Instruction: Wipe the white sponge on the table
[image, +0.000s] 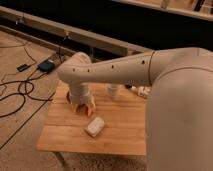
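The white sponge (95, 126) lies flat on the light-wood table (60, 137), near the middle of its front half. My gripper (83, 107) hangs from the big white arm over the table's left rear part, just behind and to the left of the sponge and apart from it. An orange carrot (91, 111) shows at the gripper's right side, between it and the sponge. Whether the gripper touches the carrot is not clear.
A white cup (114, 90) stands at the table's back edge, right of the gripper. Small objects (141, 91) lie at the back right, partly behind the arm. Black cables (20, 90) and a dark box (46, 65) lie on the floor at the left.
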